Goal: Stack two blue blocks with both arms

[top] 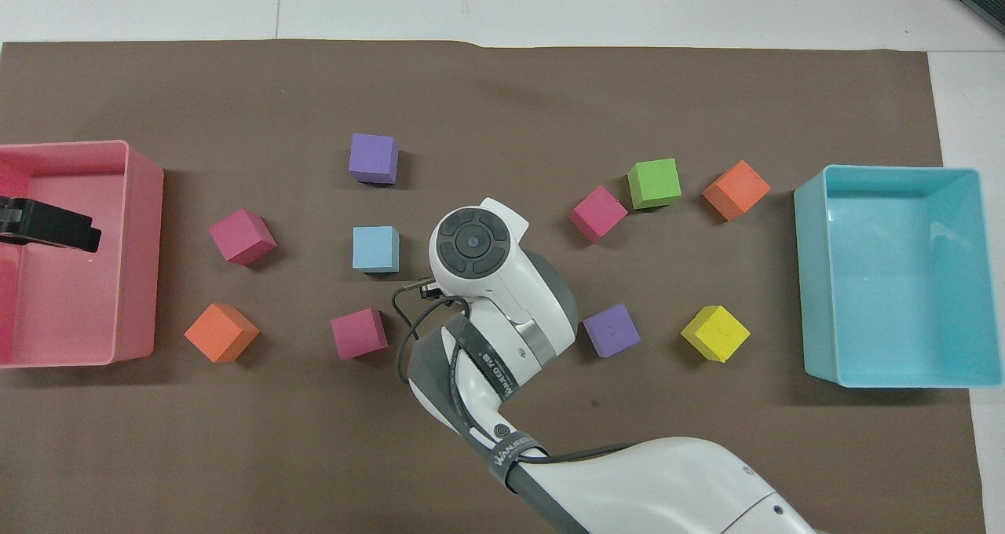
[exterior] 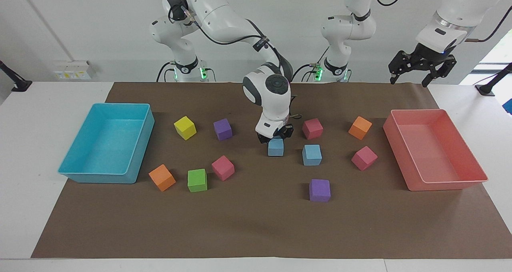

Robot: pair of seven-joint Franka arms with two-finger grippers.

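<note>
Right gripper [exterior: 275,138] low over mid-mat, clamped on one blue block [exterior: 275,147]; block's underside looks just clear of the brown mat [exterior: 256,224], though contact cannot be ruled out. Held block hidden under the right arm's wrist in the overhead view. Second blue block [exterior: 311,155] flat on the mat, beside the held one toward the left arm's end and a little farther from the robots, apart from it (also clear in the overhead view [top: 375,248]). Left gripper [exterior: 422,66] waiting high near the pink bin [exterior: 476,172], fingers spread, holding nothing. Around the pair: magenta block [exterior: 312,128] nearer the robots, purple block [exterior: 319,190] farther out, another purple block [exterior: 223,129] and a yellow block [exterior: 185,127] toward the right arm's end. Turquoise bin [exterior: 142,144] at the right arm's end of the table.
</note>
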